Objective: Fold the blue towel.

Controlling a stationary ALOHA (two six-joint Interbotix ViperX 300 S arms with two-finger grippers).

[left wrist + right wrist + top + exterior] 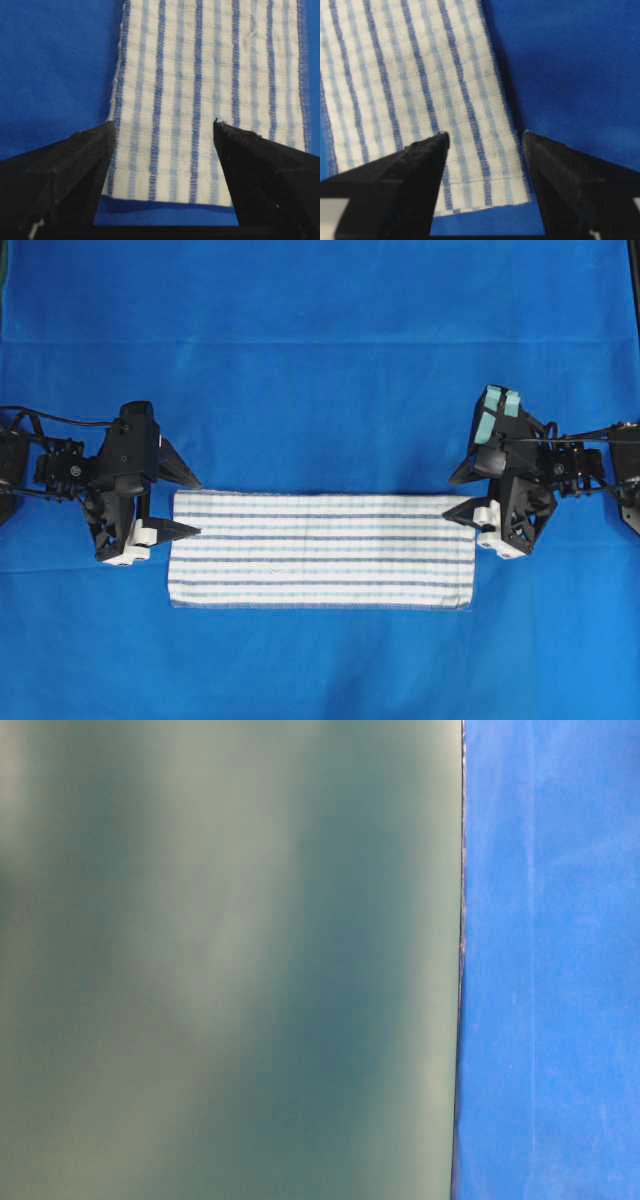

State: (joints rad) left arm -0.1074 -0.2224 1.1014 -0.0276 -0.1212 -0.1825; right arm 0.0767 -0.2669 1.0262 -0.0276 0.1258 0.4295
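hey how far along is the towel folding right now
Done: the blue-striped white towel lies flat as a long doubled strip on the blue sheet. In hand: nothing; the left gripper and right gripper sit open at its short ends. Left: probably another fold, end to end.

No text, label, brand, number or sign could be read in any of the views.
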